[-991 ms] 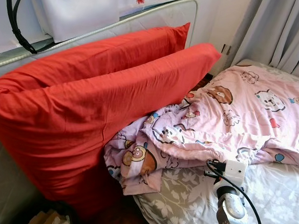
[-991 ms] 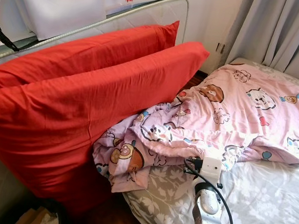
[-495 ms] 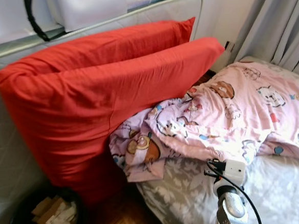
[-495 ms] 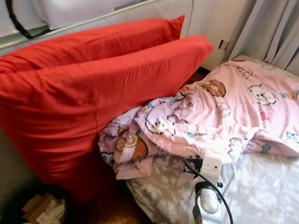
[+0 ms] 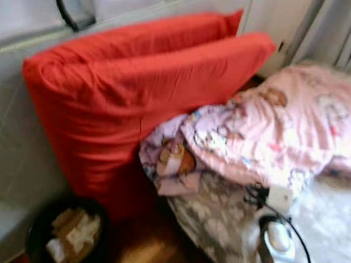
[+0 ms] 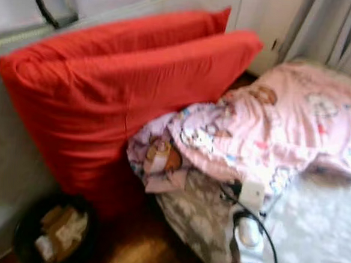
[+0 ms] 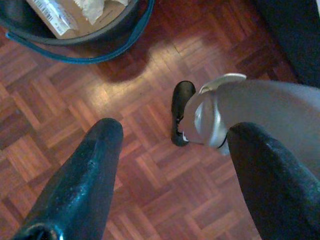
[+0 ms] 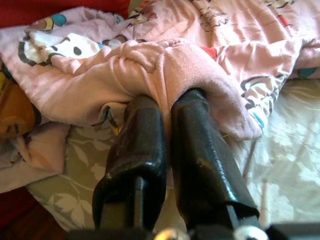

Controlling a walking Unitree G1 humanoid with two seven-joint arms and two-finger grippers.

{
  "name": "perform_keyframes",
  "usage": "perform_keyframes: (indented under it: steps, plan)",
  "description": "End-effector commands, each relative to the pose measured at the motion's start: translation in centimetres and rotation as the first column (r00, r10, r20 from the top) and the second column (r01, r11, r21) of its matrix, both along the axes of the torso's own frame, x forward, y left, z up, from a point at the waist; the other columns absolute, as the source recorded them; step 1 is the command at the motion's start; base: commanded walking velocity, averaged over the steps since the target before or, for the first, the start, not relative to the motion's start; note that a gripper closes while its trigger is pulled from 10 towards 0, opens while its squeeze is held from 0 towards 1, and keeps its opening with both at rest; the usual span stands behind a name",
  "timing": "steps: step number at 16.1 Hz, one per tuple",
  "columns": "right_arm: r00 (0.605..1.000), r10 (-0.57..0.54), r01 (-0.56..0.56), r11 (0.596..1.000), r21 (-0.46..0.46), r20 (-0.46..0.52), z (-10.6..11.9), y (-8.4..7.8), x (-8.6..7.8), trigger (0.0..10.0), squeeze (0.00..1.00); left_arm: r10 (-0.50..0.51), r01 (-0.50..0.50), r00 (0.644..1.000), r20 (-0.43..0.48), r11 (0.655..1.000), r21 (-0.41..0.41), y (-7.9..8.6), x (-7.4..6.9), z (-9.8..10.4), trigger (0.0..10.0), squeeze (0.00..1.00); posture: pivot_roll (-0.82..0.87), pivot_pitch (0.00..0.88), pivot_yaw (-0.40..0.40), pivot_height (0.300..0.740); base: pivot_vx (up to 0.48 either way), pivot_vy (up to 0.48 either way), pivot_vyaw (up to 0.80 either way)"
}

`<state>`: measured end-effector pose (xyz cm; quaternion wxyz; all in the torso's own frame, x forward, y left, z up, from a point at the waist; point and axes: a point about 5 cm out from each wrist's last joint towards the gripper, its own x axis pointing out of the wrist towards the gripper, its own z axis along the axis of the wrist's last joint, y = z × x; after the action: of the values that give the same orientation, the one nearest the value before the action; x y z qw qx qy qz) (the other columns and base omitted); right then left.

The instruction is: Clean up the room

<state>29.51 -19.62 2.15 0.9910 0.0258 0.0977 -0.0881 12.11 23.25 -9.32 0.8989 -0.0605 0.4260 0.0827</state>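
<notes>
Here the right gripper (image 8: 167, 107) is pinched closed on a fold of the pink quilt (image 5: 290, 133), which lies bunched at the bed's (image 5: 330, 238) head, toward one o'clock of the head view, presumably held so it can be drawn flat. A folded red mattress leans at ten o'clock. The left gripper (image 7: 170, 175) hangs idle, fingers spread, over the parquet (image 7: 150, 125), a bin (image 5: 66, 235) at seven o'clock.
</notes>
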Motion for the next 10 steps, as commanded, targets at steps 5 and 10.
perform_keyframes:
  steps: [5,10]
  plan:
    - [0.999,-0.029,0.03,0.999,-0.019,0.044,0.91,-0.33,0.55,10.0,0.0,-0.013,0.013,1.0,-0.016,1.0,0.013,0.28,-0.3,-0.05,10.0,0.0,0.02,0.108,0.007,0.74,-0.262,0.0,0.0]
    - [0.998,-0.038,0.04,0.999,-0.023,0.055,1.09,-0.47,0.61,10.0,0.0,-0.01,0.011,1.0,-0.017,1.0,0.014,0.29,-0.32,-0.05,10.0,0.0,0.02,0.109,0.008,0.74,-0.261,0.0,0.0]
